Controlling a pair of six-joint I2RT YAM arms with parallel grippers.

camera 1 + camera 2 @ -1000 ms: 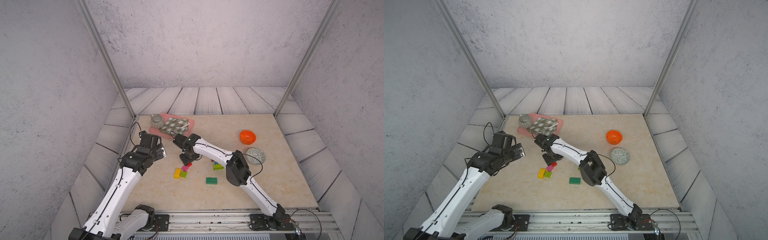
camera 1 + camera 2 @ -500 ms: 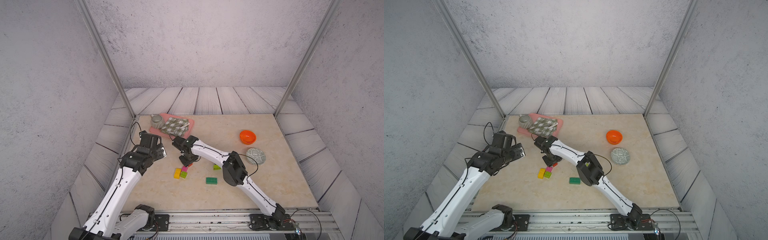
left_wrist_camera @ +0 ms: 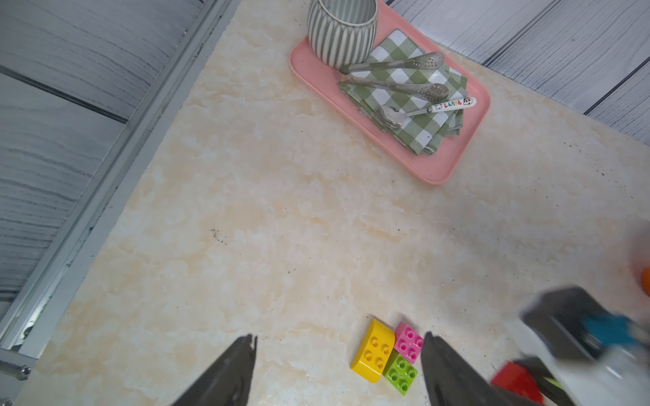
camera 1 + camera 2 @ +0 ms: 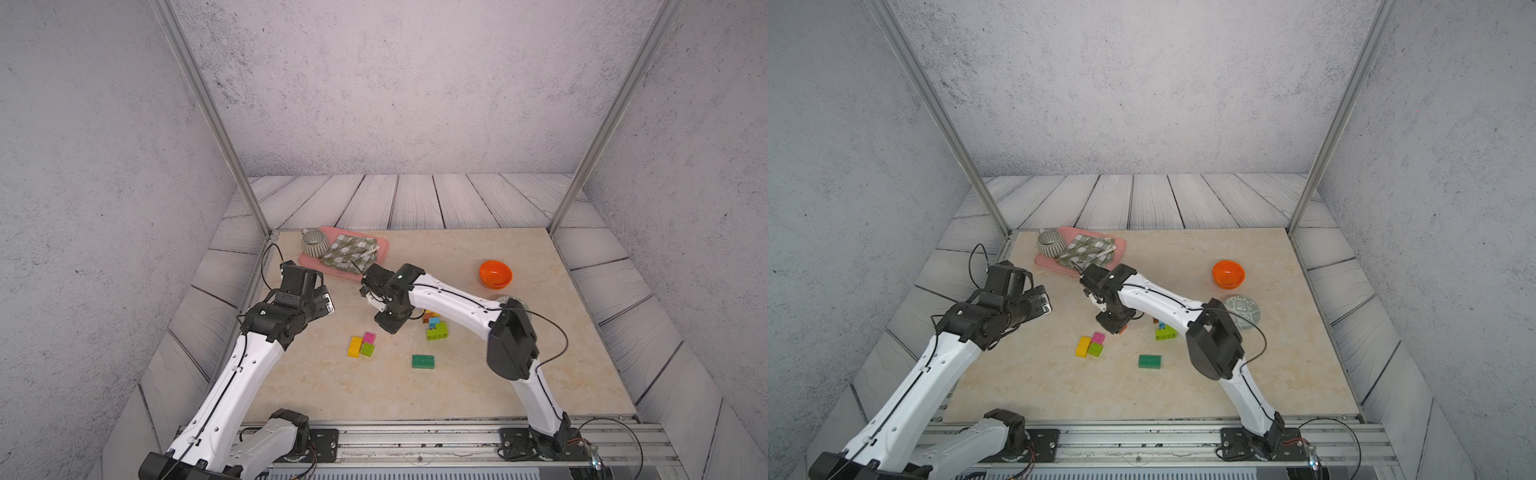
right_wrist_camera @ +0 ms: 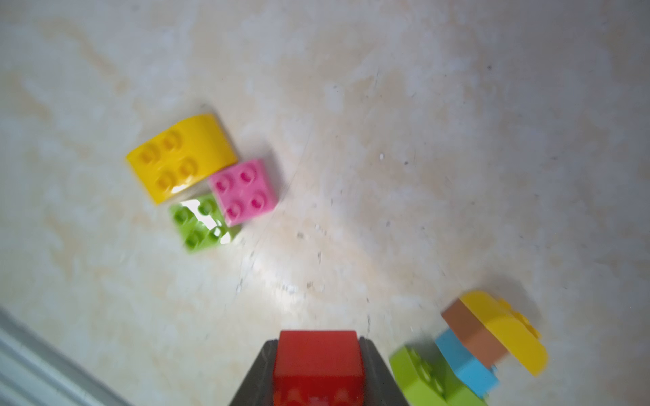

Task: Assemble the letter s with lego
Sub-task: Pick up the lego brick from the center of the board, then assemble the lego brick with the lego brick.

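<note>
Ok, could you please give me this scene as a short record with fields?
right gripper: shut on red brick
left gripper: open, empty, over the table
touching group: yellow brick, pink brick, lime brick
lone piece: dark green brick, apart from the rest
mixed cluster: lime, blue, brown and yellow pieces beside the right arm
orange bowl: apart from the bricks
letter S: not yet formed

Nine lego bricks (image 4: 423, 361) — one bowl (image 4: 495, 275), one tray (image 3: 436, 165), one cup (image 3: 341, 31).
</note>
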